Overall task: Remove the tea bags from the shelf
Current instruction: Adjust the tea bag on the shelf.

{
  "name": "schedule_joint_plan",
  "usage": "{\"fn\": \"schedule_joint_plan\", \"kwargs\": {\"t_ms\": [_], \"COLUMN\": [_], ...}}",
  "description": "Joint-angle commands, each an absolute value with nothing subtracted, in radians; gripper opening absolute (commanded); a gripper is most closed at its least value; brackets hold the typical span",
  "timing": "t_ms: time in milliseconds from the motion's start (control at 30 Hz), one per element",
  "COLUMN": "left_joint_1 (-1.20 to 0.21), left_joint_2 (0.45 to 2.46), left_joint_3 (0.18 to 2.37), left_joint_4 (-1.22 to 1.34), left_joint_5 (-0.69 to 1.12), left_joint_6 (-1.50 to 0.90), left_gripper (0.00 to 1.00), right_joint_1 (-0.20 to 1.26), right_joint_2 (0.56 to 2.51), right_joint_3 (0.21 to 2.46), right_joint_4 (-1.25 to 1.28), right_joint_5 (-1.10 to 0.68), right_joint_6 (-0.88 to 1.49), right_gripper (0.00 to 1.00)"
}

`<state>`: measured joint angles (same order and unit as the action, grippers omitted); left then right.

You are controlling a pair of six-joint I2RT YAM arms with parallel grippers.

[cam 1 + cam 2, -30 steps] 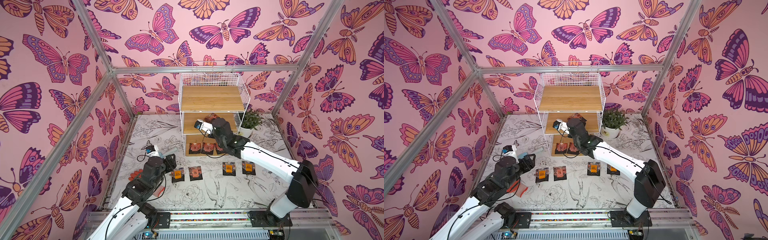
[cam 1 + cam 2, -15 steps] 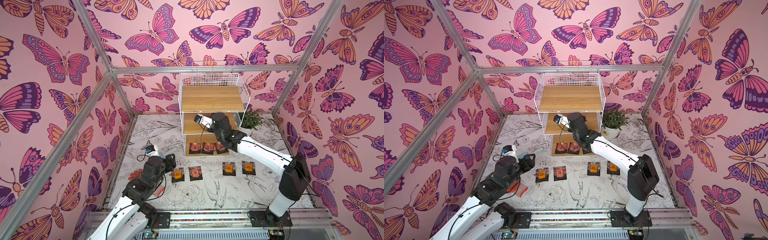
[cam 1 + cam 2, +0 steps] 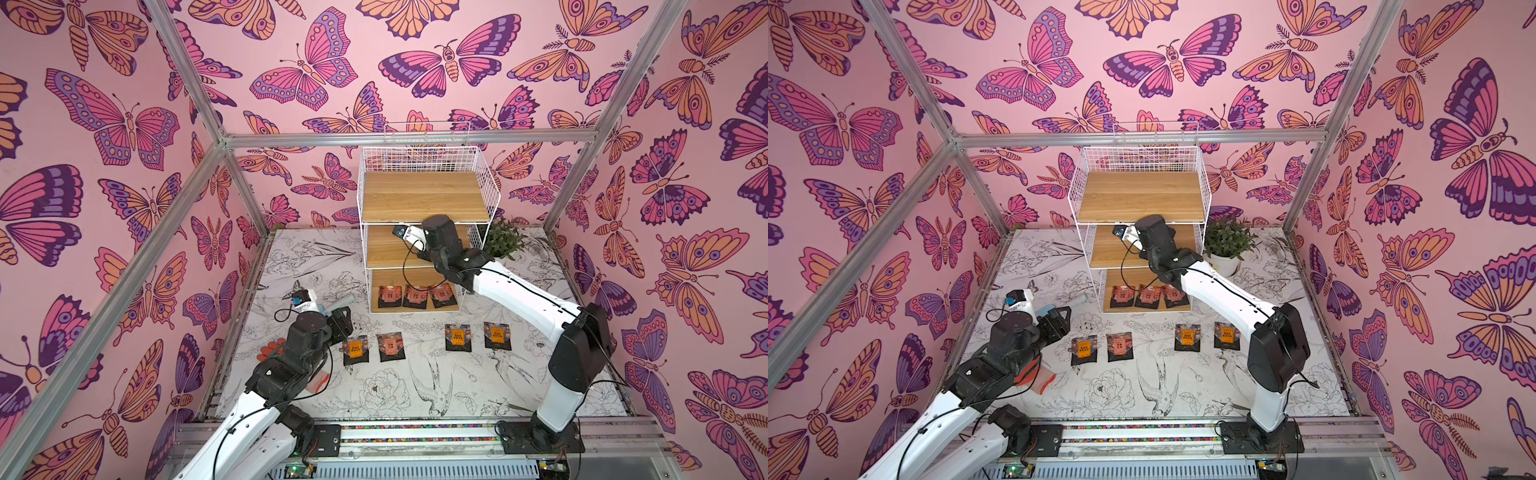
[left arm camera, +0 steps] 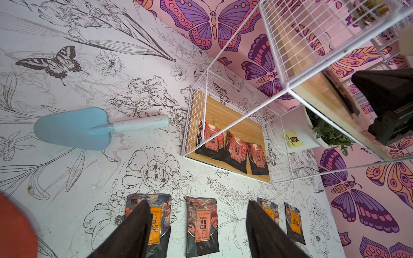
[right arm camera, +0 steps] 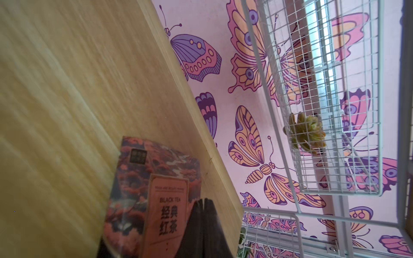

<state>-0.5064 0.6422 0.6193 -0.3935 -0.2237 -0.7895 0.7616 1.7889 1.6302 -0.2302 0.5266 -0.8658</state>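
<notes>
Note right fingers (image 5: 202, 225) pinched shut on one reddish tea bag (image 5: 154, 189) at the middle tier of the shelf (image 3: 422, 195). Count three tea bags (image 3: 413, 296) on the bottom board and four loose sachets (image 3: 457, 337) in a row on the surface (image 3: 415, 399) in front. Find left fingers (image 4: 134, 227) spread apart, empty, over that row's left end.

The table (image 3: 415, 395) carries the shelf (image 3: 424, 195), four tea bags (image 3: 457, 337) in a row before it, a trowel (image 4: 73, 128), a pot (image 3: 1224, 262) and a glove (image 3: 1034, 376). On the shelf's bottom board (image 4: 245, 131) three tea bags (image 3: 414, 296) lie side by side.
</notes>
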Motion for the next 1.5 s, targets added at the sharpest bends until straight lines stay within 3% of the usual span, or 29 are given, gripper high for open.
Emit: {"fn": "schedule_joint_plan", "kwargs": {"t_ms": [0, 600, 1033, 1467], "left_joint_1": [-0.499, -0.499, -0.499, -0.499], "left_joint_2": [0.632, 0.625, 0.620, 0.622], "left_joint_3": [0.599, 0.595, 0.595, 0.603], "left_joint_4": [-0.393, -0.395, -0.396, -0.400], "left_joint_5": [-0.210, -0.207, -0.207, -0.203], "left_joint_6": [-0.775, -0.781, -0.782, -0.781], "left_gripper": [0.70, 0.70, 0.70, 0.70], "right_joint_1": [0.750, 0.772, 0.794, 0.834], "right_joint_2": [1.807, 1.707, 1.695, 1.615], "right_joint_3": [1.688, 1.688, 1.697, 1.606], "right_joint_4": [-0.380, -0.628, -0.650, -0.511], "right_joint_5": [0.493, 0.209, 0.219, 0.299], "right_joint_6": [-0.795, -0.629, -0.599, -0.652], "right_gripper": [0.00, 0.00, 0.00, 0.00]}}
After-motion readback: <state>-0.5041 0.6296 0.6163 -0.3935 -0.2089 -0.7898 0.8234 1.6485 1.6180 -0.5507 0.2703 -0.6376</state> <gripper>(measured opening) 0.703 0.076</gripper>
